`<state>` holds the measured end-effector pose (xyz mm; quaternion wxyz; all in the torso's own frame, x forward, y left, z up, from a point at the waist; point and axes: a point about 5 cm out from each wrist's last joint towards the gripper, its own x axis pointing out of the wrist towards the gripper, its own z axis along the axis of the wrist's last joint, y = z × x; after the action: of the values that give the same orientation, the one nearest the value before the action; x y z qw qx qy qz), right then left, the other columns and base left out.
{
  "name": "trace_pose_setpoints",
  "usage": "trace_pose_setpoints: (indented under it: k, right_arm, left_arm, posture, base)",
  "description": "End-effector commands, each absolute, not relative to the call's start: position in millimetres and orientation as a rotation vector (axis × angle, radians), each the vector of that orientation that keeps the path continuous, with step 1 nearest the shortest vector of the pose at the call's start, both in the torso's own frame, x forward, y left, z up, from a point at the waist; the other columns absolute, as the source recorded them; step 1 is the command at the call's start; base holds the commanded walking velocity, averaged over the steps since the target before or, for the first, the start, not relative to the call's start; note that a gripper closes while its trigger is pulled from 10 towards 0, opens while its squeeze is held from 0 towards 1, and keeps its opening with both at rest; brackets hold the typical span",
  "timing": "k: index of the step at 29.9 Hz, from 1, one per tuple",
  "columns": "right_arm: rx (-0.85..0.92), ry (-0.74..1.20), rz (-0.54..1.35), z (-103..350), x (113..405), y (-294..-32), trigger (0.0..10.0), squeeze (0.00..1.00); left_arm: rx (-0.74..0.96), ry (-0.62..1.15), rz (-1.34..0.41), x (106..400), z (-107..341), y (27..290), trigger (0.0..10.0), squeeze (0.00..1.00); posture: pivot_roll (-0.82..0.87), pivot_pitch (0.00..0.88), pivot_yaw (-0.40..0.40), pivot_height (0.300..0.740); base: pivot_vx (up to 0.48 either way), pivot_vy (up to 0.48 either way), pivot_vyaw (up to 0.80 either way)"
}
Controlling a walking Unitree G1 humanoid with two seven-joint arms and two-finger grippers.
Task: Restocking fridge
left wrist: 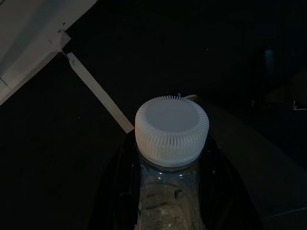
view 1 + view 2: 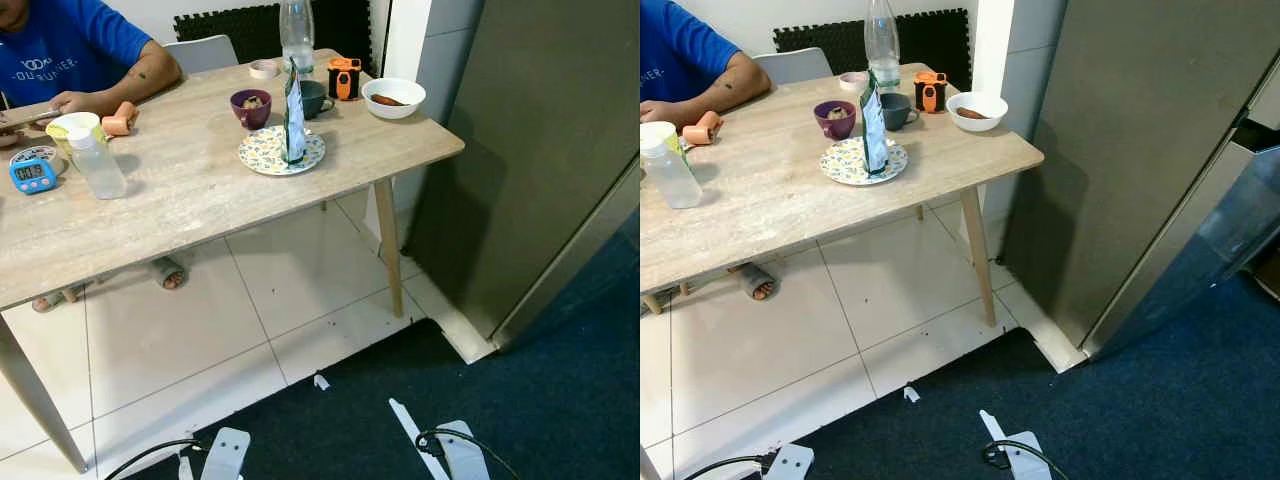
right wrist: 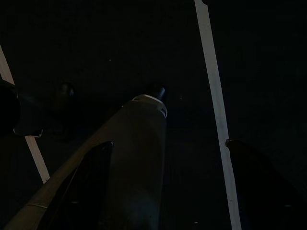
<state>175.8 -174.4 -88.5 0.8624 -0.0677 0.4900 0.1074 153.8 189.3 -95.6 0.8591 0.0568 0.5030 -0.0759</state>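
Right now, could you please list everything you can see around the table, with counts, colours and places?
Table: one, light wood, ahead on white tiles.
Plate: one, patterned, near the table's right end.
Pouch: one, green and white, upright on the plate.
Purple cup: one, behind the plate.
Dark mug: one, right of the purple cup.
White bowl: one, right far corner.
Tall clear bottle: one, far edge.
Small clear bottle: one, left side.
Blue timer: one, left edge.
Fridge: one, grey, right of the table.
Person: one, blue shirt, seated at the far left.
Left hand: shut on a white-capped bottle.
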Motion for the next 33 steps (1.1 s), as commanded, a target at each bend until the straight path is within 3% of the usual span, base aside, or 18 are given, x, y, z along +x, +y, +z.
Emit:
trace_pose_setpoints:
  k: [1, 33]
  right_arm:
    - [-0.132, 1.065, 0.207, -92.6, 166.2, -178.3, 10.0, 0.00]
    - [-0.188, 1.038, 0.164, -88.5, 173.5, -188.9, 10.0, 0.00]
  left_arm:
    - [0.045, 1.112, -0.235, 138.2, -103.6, 165.7, 10.0, 0.00]
    - [0.027, 1.111, -0.217, 137.6, -103.9, 165.4, 10.0, 0.00]
  posture:
    - [-0.02, 0.112, -0.036, 0.740]
    - [-0.03, 0.127, -0.037, 0.740]
  base:
    - [0.000, 0.000, 0.00]
    - [0.000, 0.000, 0.00]
